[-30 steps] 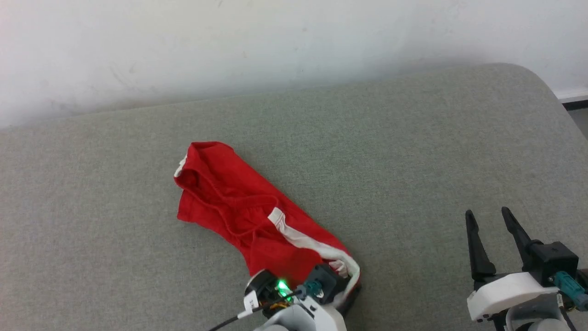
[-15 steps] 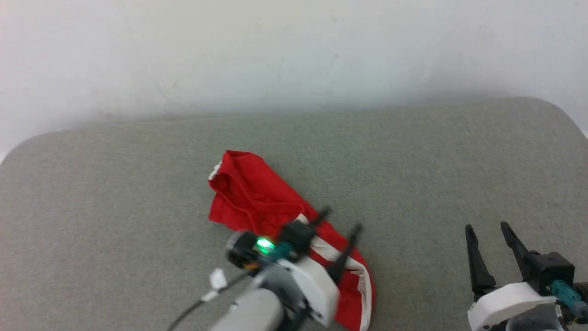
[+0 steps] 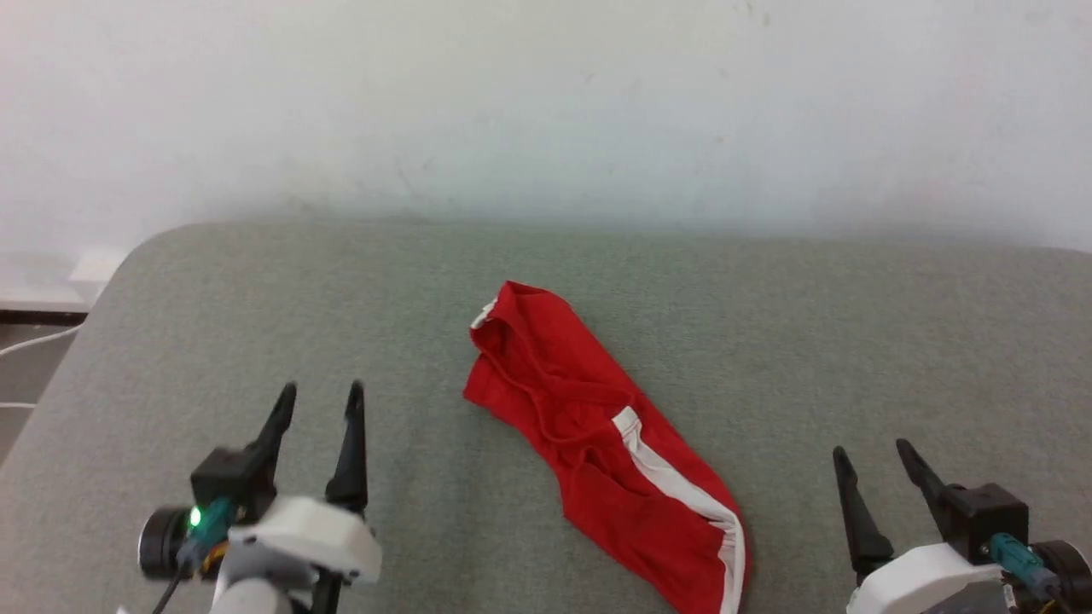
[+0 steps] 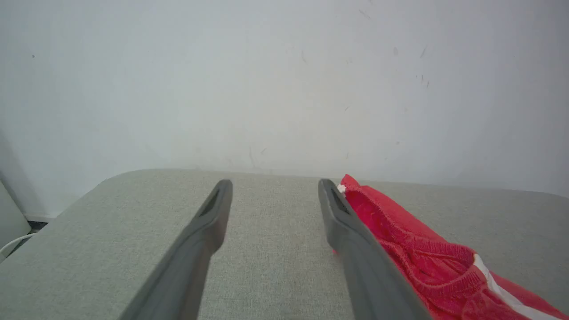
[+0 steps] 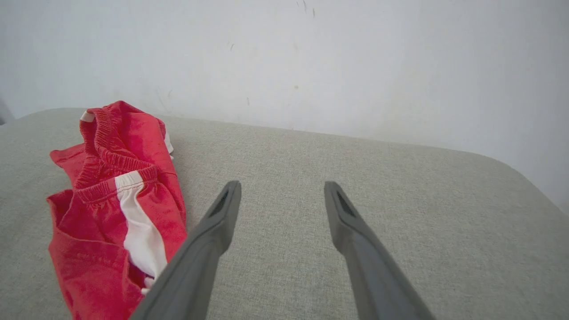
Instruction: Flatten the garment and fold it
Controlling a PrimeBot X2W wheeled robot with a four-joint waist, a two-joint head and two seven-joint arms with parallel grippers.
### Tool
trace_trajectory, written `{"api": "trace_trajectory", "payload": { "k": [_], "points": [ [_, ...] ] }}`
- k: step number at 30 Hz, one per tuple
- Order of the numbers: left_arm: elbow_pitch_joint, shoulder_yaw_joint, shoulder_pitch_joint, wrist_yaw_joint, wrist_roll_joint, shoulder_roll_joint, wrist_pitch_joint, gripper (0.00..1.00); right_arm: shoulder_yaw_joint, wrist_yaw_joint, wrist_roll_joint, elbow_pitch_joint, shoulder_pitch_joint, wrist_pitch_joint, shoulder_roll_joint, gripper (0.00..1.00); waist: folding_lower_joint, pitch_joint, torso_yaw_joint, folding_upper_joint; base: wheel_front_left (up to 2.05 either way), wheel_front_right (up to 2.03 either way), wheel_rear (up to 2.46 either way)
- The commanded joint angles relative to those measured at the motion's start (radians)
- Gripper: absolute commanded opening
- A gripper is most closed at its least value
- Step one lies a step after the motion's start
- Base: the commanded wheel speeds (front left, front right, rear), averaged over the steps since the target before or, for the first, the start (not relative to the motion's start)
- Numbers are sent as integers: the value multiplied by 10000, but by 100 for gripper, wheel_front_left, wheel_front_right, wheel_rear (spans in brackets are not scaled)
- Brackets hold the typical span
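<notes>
Grey worktop [image 3: 853, 341]: garment [image 3: 597, 443] is laid mid-surface as a bunched diagonal strip, white stripe toward the near end. Left tool [image 3: 322, 390] and right tool [image 3: 872, 449] are spread apart, empty, flanking it. Opposite edges are best pinched and drawn outward.

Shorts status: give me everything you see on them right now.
The shorts are bright red thin fabric with a white side stripe and gathered waistband. They lie bunched in a narrow diagonal strip on the grey pad, not flattened. The open left gripper and right gripper stand clear.
</notes>
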Motion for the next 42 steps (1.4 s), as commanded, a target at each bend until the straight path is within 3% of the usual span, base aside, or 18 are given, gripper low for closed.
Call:
{"api": "trace_trajectory", "payload": {
  "k": [1,7,16,24,29,35,36,37,42],
  "points": [
    [-237,193,550,113,-14,-1,-123,100,90,-21,60,-45,141,64,30,100,1,1,299,0,0,0,0],
    [-899,445,1458,216,299,-291,-177,100,563,-21,47,-161,113,443,-53,100,1,186,805,0,0,0,0],
    [-1001,465,1369,-212,882,-972,-181,100,3083,-21,1664,-220,-1386,3037,-1769,100,1,837,1796,0,0,0,0],
    [-575,436,1167,-629,1188,-1552,-182,100,4429,-21,2953,1065,-3338,5048,-2802,100,1,1265,2657,0,0,0,0],
    [-337,548,1047,-873,1342,-1776,-183,100,4771,-21,3282,2019,-3949,5458,-2862,100,1,1450,3088,0,0,0,0],
    [-190,718,998,-1054,1529,-1975,-183,100,4894,-21,3357,2908,-4373,4977,-2846,100,1,1641,3361,0,0,0,0],
    [-177,755,1009,-1078,1557,-1998,-183,100,4881,-21,3333,3035,-4414,4865,-2806,30,1,1650,3365,0,0,0,0],
    [-164,792,1027,-1097,1586,-2016,-183,100,4898,-21,3353,3110,-4443,4709,-2755,0,1,1652,3355,0,0,0,0],
    [-41,949,1132,-1189,1729,-2075,-183,100,4680,-21,3460,3216,-4425,3697,-2593,0,1,1433,3059,0,0,0,0]
  ]
}}
